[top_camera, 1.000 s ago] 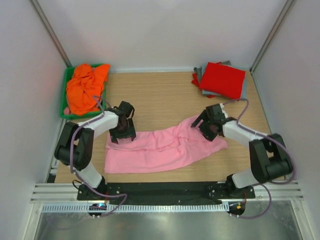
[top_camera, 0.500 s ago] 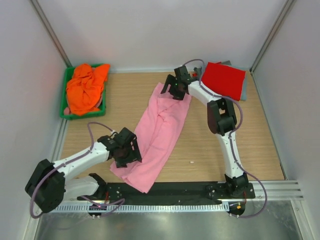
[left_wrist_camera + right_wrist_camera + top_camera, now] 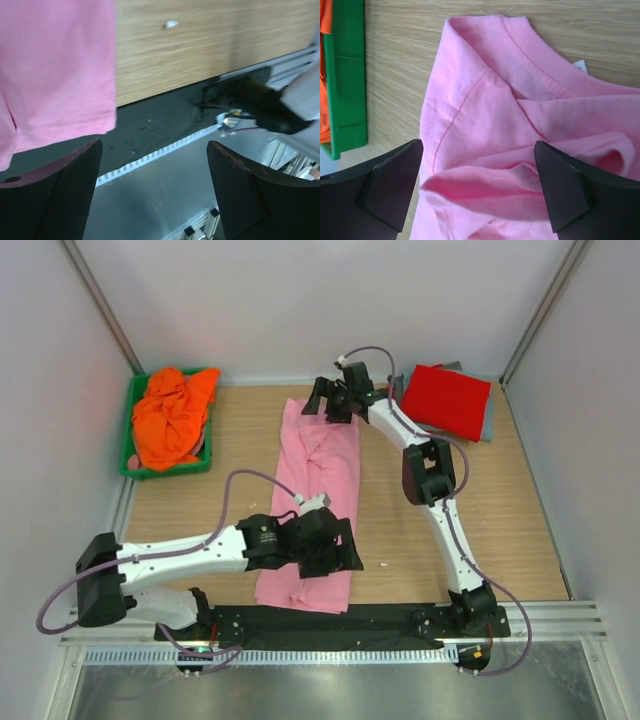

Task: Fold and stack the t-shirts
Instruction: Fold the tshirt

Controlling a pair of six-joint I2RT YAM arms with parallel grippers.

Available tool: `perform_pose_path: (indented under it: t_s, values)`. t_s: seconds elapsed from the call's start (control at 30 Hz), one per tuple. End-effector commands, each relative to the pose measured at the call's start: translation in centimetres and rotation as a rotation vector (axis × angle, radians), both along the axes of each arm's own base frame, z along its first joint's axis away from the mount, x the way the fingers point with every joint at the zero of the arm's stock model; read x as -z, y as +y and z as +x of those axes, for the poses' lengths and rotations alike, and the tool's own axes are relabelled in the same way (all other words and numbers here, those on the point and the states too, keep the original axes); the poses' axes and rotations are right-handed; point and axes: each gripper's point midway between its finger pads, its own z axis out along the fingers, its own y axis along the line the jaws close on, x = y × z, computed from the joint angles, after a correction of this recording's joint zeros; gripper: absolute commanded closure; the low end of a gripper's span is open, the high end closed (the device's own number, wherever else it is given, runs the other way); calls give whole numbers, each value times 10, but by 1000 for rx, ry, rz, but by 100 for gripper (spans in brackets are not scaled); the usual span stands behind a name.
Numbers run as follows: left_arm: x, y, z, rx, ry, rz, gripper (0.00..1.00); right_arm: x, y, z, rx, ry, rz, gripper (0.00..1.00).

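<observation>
A light pink t-shirt point(image 3: 325, 465) lies as a long strip running from the far middle of the table to its near edge. My right gripper point(image 3: 322, 400) hangs over the collar end, open, and a raised fold of pink cloth point(image 3: 485, 115) lies loose between its fingers point(image 3: 395, 185). By the near right corner of the shirt my left gripper point(image 3: 340, 552) is open. Nothing sits between its fingers point(image 3: 55, 195), and the pink hem point(image 3: 55, 65) is up and to the left of them. An orange t-shirt point(image 3: 170, 415) is bunched in a green basket point(image 3: 128, 445). A folded red t-shirt point(image 3: 447, 398) rests on a grey one point(image 3: 488, 425).
The green basket point(image 3: 347, 75) stands at the far left corner, close to the pink collar. The red and grey stack sits at the far right corner. White walls close in three sides. A black base plate point(image 3: 160, 120) and a metal rail run along the near edge.
The pink shirt swung from lying crosswise to lying lengthwise. My right arm reached to the far end, my left arm moved to the near edge, and both grippers let the cloth go.
</observation>
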Motion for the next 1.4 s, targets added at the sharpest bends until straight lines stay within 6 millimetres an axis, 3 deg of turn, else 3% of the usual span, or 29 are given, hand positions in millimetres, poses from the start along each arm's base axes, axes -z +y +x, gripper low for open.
perform_pose_path:
  t_s: [0.0, 0.1, 0.2, 0.37, 0.4, 0.43, 0.53, 0.57, 0.6, 0.63, 0.67, 0.77, 0.87, 0.93, 1.37]
  values:
    - [-58, 21, 27, -65, -181, 18, 13, -101, -27, 2, 34, -202, -57, 1]
    - [-78, 55, 37, -66, -277, 105, 10, -151, -53, -17, 99, -278, -108, 0]
    - [-90, 88, 46, -43, -358, 203, 9, -170, -63, -39, 122, -268, -103, 0]
    - [-114, 164, 65, -70, -485, 418, 7, -157, -41, -68, 72, -174, -63, 0]
    - [-120, 177, 70, -94, -522, 442, 6, -154, -27, -79, 43, -155, -78, 0]
    - [-129, 190, 70, -100, -558, 435, 3, -138, -26, -76, 68, -134, -126, 2]
    - [-144, 211, 76, -152, -642, 390, 0, -126, -7, -82, 69, -119, -210, 6]
    - [-139, 217, 78, -142, -660, 415, 0, -115, -2, -78, 74, -99, -240, 8]
    - [-139, 221, 79, -146, -676, 408, 0, -110, 1, -77, 78, -96, -262, 11]
    - [-137, 223, 81, -141, -701, 398, 0, -90, 10, -77, 75, -90, -313, 14]
    - [-135, 224, 82, -138, -710, 397, 0, -97, 12, -75, 96, -112, -338, 16]
    - [-123, 227, 86, -129, -723, 416, 0, -87, 27, -77, 102, -150, -416, 21]
    - [-110, 231, 88, -133, -724, 444, 0, -81, 23, -73, 166, -176, -486, 25]
    - [-113, 230, 87, -144, -741, 406, 0, -73, 23, -72, 173, -174, -505, 33]
    - [-110, 233, 88, -153, -761, 402, 0, -40, 36, -63, 197, -227, -583, 39]
